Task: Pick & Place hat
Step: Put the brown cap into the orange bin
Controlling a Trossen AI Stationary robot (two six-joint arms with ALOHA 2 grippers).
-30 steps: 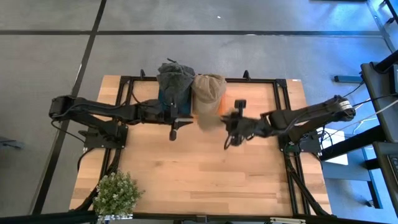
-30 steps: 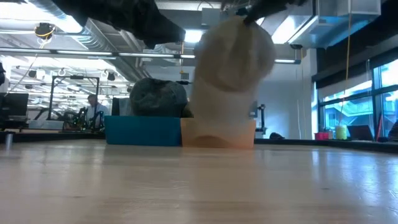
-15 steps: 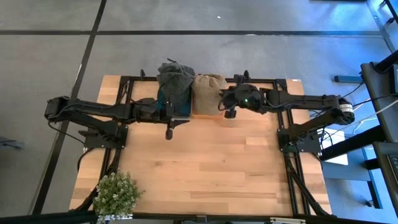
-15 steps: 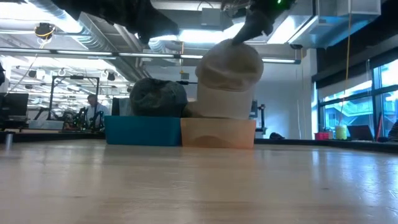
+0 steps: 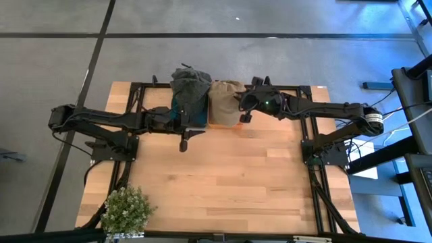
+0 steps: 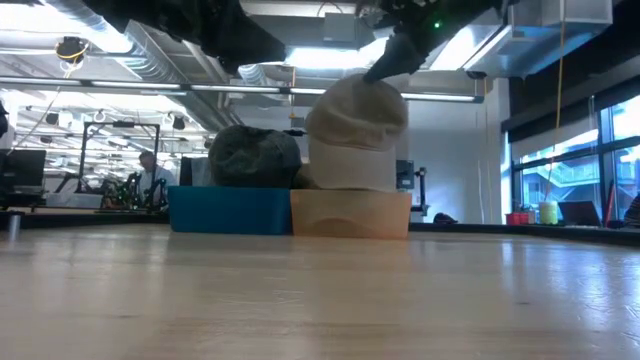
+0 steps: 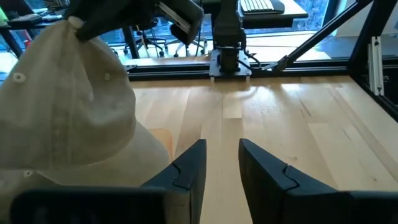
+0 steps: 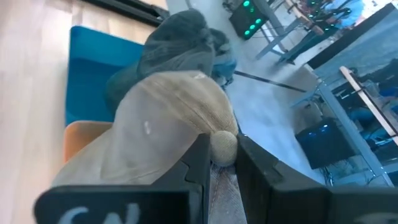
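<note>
Right gripper (image 8: 216, 163) pinches the top button of a domed beige fabric hat (image 8: 163, 127) above an orange bin (image 6: 350, 214).

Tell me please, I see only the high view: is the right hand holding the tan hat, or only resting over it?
Observer: Holding. In the right wrist view the right hand is shut on the top button of the tan hat, pinched between its fingers.
Operator: Is the hat already down inside the orange box?
Observer: Not fully. The low view shows the hat's lower part at the orange box, and its crown stands well above the rim.
Operator: And the left hand, is it open?
Observer: Yes. The left wrist view shows the left hand open and empty, with bare table between its fingers, beside the hat.
</note>
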